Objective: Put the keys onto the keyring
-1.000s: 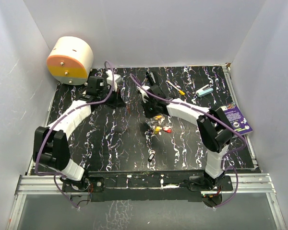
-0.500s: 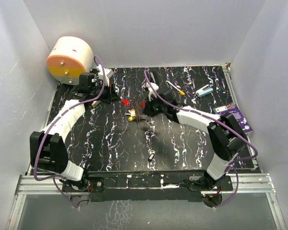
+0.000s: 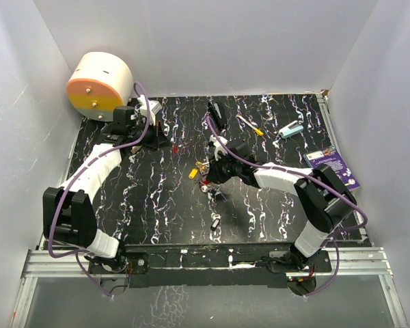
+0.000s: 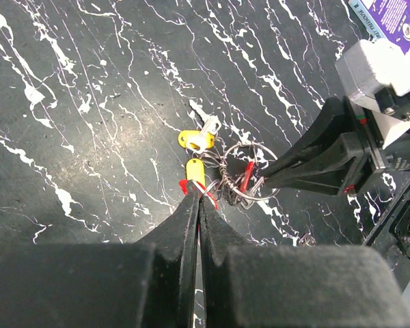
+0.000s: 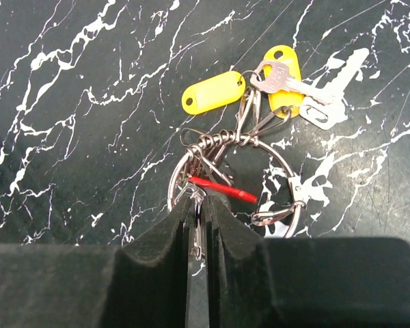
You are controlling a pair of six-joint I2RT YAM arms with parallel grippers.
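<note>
Top external view: right claw (image 5: 198, 205), clamped on the keyring (image 5: 279, 156), has drawn it and its yellow keys (image 5: 287, 85) along the table (image 3: 260, 205) away from the left claw (image 4: 198, 198), pinched on a red tag (image 4: 190, 186), judged still unthreaded.

A purple card (image 3: 335, 171) lies at the right edge of the black marbled table (image 3: 273, 219). It carries white print and a small round emblem. The lettering is too small and blurred to read in any view. No other writing is legible.
</note>
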